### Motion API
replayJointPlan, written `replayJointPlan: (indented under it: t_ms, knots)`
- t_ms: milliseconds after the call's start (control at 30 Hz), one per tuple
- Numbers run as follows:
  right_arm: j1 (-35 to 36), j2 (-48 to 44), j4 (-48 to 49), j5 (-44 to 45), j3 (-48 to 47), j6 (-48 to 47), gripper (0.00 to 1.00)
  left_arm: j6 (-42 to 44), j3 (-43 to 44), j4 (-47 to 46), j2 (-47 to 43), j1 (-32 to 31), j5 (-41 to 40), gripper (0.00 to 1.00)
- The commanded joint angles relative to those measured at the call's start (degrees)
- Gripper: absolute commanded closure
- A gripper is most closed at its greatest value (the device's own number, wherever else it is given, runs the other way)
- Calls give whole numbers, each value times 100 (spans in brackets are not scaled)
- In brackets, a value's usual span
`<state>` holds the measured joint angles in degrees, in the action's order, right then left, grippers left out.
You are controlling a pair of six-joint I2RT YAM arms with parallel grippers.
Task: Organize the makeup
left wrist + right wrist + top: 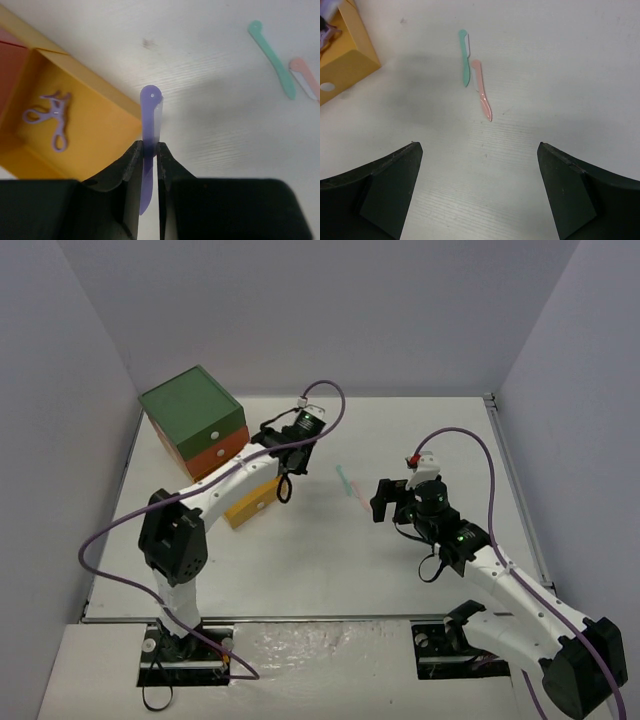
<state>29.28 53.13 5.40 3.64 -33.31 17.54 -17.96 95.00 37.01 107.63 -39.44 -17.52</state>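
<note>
My left gripper (148, 150) is shut on a thin purple tool (150, 117) and holds it above the table, just right of the open yellow drawer (100, 135). A purple scissor-like curler (50, 117) lies inside that drawer. A teal tool (272, 57) and a pink tool (306, 77) lie side by side on the table; they also show in the right wrist view, teal (465, 57) and pink (482, 90). My right gripper (480, 165) is open and empty, short of these two tools. In the top view the left gripper (285, 486) is beside the drawer (250, 502) and the right gripper (387, 502) is right of the tools (350, 485).
The green-topped drawer box (190, 412) stands at the back left, with an orange drawer front below its top. The yellow drawer's corner shows at the upper left of the right wrist view (347, 57). Walls enclose the white table (330, 570) on three sides.
</note>
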Motion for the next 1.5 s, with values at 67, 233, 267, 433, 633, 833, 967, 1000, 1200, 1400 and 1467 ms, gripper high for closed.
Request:
replayJointPlan:
  t_ms: [67,233,267,433,633,833,967,1000,1200,1400,1467]
  knots:
    - [-30,485,298,-21,-398,-117,3,1575,-131,406,-620,900,286,99]
    - [-70,1083,202,-157,-779,-154,3,2079,-284,251,-631,1479,766,88]
    - [-80,1206,152,-206,-857,-164,3,2106,-290,235,-602,1574,871,83]
    - [-104,1997,22,-302,-1259,-267,4,2132,-283,219,-587,1738,838,53]
    - [-115,2840,-91,-486,-1688,-436,10,1808,-193,371,-1005,1747,720,30]
    - [-120,3774,-391,-389,-2214,-622,20,898,-568,449,-1964,1752,776,21]
    - [-124,4385,-523,-138,-2523,-734,27,542,-1128,293,-2746,1770,862,15]
    - [-124,4470,-523,-106,-2599,-770,29,489,-1305,244,-2931,1782,894,14]
    - [-124,5084,-783,-7,-3045,-950,34,348,-2087,6,-3803,1808,901,8]
    - [-137,5735,-987,23,-3469,-1076,41,272,-2597,-166,-4347,1825,815,3]
    - [-159,5887,-1025,-21,-3561,-1104,44,230,-2707,-231,-4435,1826,884,3]
